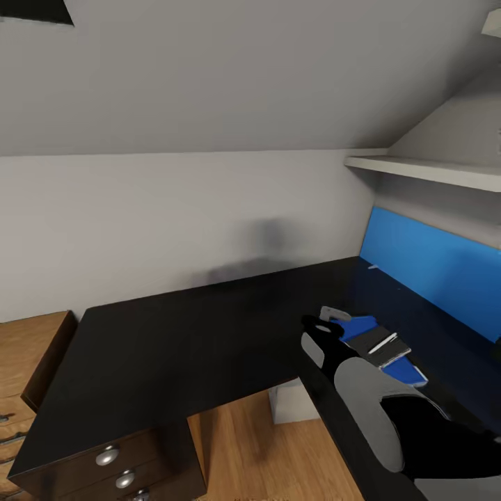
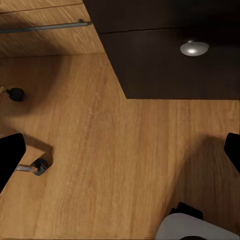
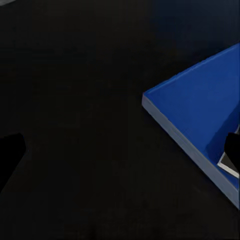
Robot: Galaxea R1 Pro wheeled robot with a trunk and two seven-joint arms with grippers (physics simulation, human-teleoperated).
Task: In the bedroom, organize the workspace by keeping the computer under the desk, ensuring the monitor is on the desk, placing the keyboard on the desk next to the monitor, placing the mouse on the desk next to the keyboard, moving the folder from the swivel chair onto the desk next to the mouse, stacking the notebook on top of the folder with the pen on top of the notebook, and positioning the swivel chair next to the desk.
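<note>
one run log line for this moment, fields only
stage: stacking on desk | folder: flat on desk | notebook: on folder | right gripper: above folder, open | left gripper: open over floor

Mostly the black table (image 3: 85, 125) is seen here, plain dark surface. The bright blue folder (image 3: 200, 110) is laid flat on it, one corner pointed into the middle of the frame, pale edge visible. A sliver of the notebook (image 3: 228, 165) is spotted on top of the folder. Both black end effector fingertips (image 3: 10, 152) are seen wide apart, with nothing gripped.
</note>
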